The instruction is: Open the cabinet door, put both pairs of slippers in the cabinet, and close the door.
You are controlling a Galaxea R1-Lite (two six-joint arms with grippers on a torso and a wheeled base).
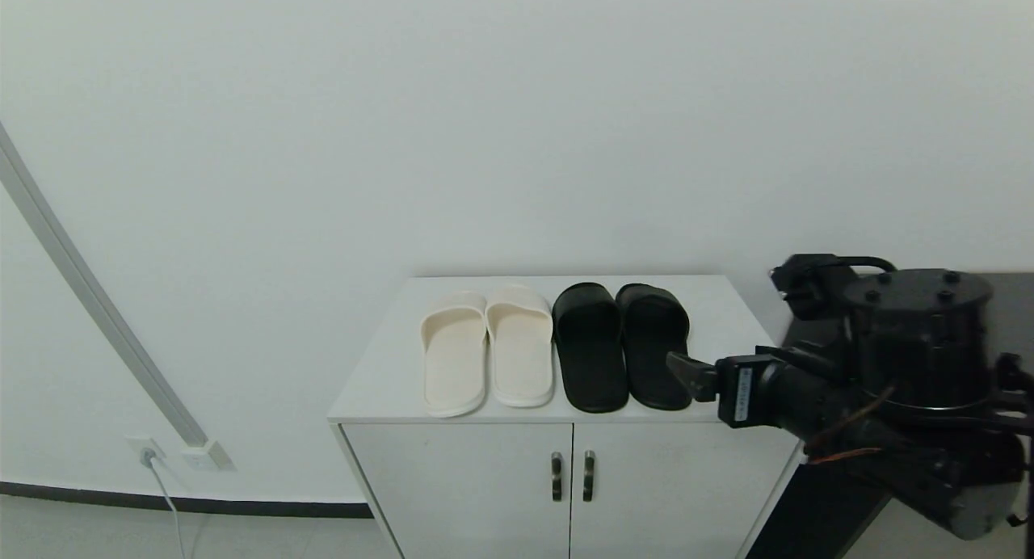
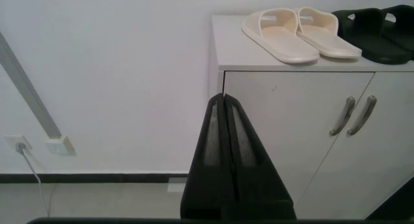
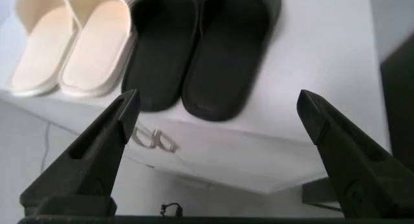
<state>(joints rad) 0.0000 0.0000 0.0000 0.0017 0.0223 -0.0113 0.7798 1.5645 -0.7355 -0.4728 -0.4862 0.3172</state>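
A white cabinet [image 1: 388,381] stands against the wall with both doors shut, their two handles [image 1: 572,476] side by side at the middle. On its top lie a cream pair of slippers [image 1: 485,349] and, to the right, a black pair of slippers [image 1: 622,345]. My right gripper [image 1: 687,373] hovers open just in front of the black pair's right slipper, above the cabinet's front edge; its fingers [image 3: 123,120] spread wide around the black slippers [image 3: 194,56]. My left gripper [image 2: 223,101] is shut on nothing, low and left of the cabinet doors [image 2: 291,133].
A wall socket with a plugged cable [image 1: 145,450] sits low on the left, under a slanted cable duct [image 1: 81,292]. A dark surface [image 1: 808,502] adjoins the cabinet's right side. Bare floor lies in front of the cabinet on the left.
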